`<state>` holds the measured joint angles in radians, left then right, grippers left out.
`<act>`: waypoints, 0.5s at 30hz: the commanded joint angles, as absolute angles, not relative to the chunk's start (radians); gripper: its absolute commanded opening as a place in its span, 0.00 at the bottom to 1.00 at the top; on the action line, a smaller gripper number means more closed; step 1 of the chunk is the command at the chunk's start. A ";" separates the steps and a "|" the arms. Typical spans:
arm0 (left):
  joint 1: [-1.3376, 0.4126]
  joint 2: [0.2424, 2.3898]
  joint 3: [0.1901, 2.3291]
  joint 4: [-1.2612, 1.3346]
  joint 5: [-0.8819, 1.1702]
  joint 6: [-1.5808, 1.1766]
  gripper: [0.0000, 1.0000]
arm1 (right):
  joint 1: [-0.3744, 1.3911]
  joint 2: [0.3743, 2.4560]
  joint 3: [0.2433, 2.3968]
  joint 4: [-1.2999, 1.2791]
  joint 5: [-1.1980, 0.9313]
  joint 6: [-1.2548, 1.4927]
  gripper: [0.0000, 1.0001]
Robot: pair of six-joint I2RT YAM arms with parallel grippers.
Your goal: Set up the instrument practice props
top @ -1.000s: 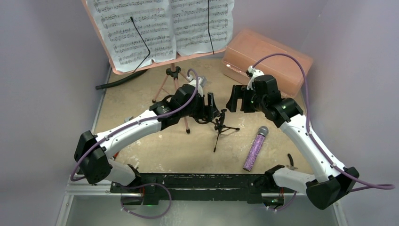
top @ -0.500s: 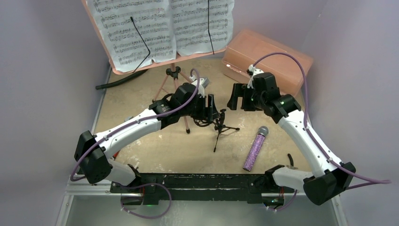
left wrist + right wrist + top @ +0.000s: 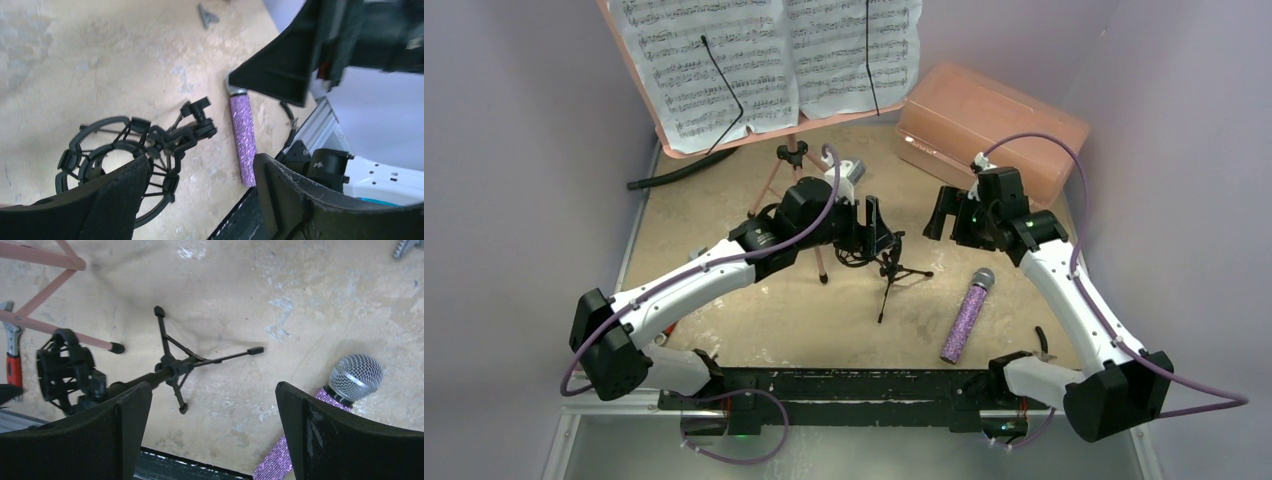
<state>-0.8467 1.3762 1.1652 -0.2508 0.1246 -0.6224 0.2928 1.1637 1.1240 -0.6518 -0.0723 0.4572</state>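
The pink music stand (image 3: 724,140) stands at the back on tripod legs (image 3: 47,260) and holds white sheet-music pages (image 3: 769,55). The black mic stand (image 3: 892,268) stands mid-table; its tripod (image 3: 172,371) and ring mount (image 3: 112,160) show in the wrist views. The purple glitter microphone (image 3: 965,315) lies flat to its right, also in the left wrist view (image 3: 242,140) and the right wrist view (image 3: 352,380). My left gripper (image 3: 876,228) is open beside the ring mount (image 3: 200,160). My right gripper (image 3: 944,212) is open and empty above the table (image 3: 212,390).
A salmon plastic box (image 3: 989,125) sits at the back right. A red-handled wrench (image 3: 12,365) lies by the music stand's legs. A black cable (image 3: 674,172) lies at the back left. Purple walls close in on both sides.
My right gripper has drawn back to the right, away from the mic stand. My left arm has shifted slightly, its gripper still at the ring mount.
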 commanded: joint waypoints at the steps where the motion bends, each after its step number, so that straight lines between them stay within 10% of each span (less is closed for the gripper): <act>1: -0.853 1.289 1.130 -0.066 0.061 -0.579 0.78 | 0.264 1.107 1.057 -0.641 -0.064 0.499 0.96; 15: -0.853 1.244 1.075 0.034 -0.040 -0.588 0.90 | 0.151 1.085 0.869 -0.665 0.036 0.539 0.98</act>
<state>-0.8513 1.2789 1.0901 -0.0483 0.0059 -0.5903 0.1970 1.0786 0.9131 -0.6540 -0.0093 0.5270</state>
